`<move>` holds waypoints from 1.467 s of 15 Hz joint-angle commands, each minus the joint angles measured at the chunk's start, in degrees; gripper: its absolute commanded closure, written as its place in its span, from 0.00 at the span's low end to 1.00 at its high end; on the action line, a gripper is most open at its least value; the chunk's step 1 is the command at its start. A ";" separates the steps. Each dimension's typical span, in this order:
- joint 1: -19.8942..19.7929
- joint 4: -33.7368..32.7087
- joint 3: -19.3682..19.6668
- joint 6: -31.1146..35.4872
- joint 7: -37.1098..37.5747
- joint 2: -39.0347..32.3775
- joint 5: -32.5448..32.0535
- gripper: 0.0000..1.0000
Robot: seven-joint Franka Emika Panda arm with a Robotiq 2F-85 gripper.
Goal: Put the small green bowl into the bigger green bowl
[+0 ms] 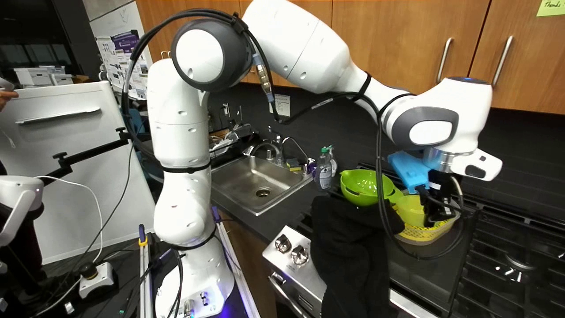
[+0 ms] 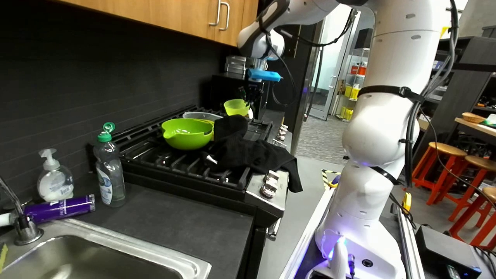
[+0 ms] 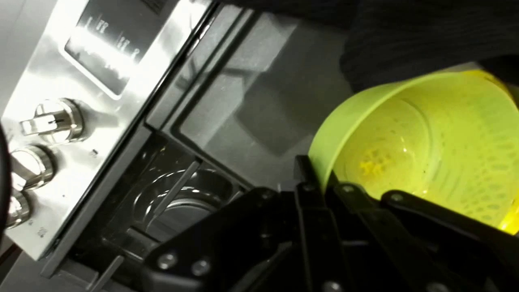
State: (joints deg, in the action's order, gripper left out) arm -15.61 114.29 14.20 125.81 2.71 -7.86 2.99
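The small green bowl [image 3: 458, 150] is pale lime and see-through, its opening facing the camera in the wrist view. My gripper [image 3: 318, 172] has one finger outside and one inside the bowl's wall, closed on its rim. In both exterior views the small bowl [image 1: 408, 211] [image 2: 235, 107] hangs from the gripper [image 1: 429, 216] [image 2: 251, 100] at or above a yellow perforated basket [image 1: 419, 235]. I cannot tell if they touch. The bigger green bowl [image 1: 363, 187] [image 2: 188, 134] stands upright on the stove beside the basket, apart from the gripper. It is out of the wrist view.
A black cloth [image 1: 348, 260] [image 2: 255, 155] drapes over the stove front, beside both bowls. Burner grates [image 1: 516, 260] and knobs [image 3: 56, 121] lie around. A soap bottle [image 1: 324, 170] [image 2: 109, 170] stands between the stove and the sink [image 1: 282, 196]. Wooden cabinets [image 1: 406, 44] hang above.
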 commanded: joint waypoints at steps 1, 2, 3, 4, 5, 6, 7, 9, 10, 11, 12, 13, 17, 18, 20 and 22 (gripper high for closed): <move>3.08 6.74 -1.95 1.16 0.18 4.07 -3.32 1.00; 3.96 7.92 -2.53 1.34 0.69 4.39 -4.49 1.00; 4.83 8.90 -3.10 1.40 1.28 4.65 -5.95 1.00; 5.68 9.86 -3.60 1.89 2.09 5.04 -8.04 1.00; 6.37 10.47 -3.97 2.65 2.96 5.34 -10.24 1.00; 6.76 10.82 -4.20 3.02 3.57 5.84 -11.99 1.00; 7.00 10.91 -4.35 3.46 3.93 6.42 -13.36 1.00; 7.04 10.79 -4.46 3.58 4.26 8.12 -15.09 1.00; 7.01 10.77 -4.54 3.66 4.30 9.05 -15.52 1.00; 6.94 10.80 -4.60 4.07 4.30 10.00 -15.90 1.00; 6.86 10.90 -4.64 4.32 4.26 11.18 -16.38 1.00; 6.76 10.96 -4.71 4.53 4.23 12.23 -16.66 1.00; 6.79 11.07 -5.44 4.51 3.99 15.87 -16.91 1.00; 6.85 11.28 -5.75 4.55 4.01 16.59 -16.97 1.00; 7.04 11.83 -6.45 4.51 3.78 17.69 -16.71 1.00; 7.34 12.62 -7.21 4.45 3.24 18.31 -16.10 1.00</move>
State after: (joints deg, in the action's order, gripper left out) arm -8.72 124.51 8.01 129.69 6.03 8.07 -12.41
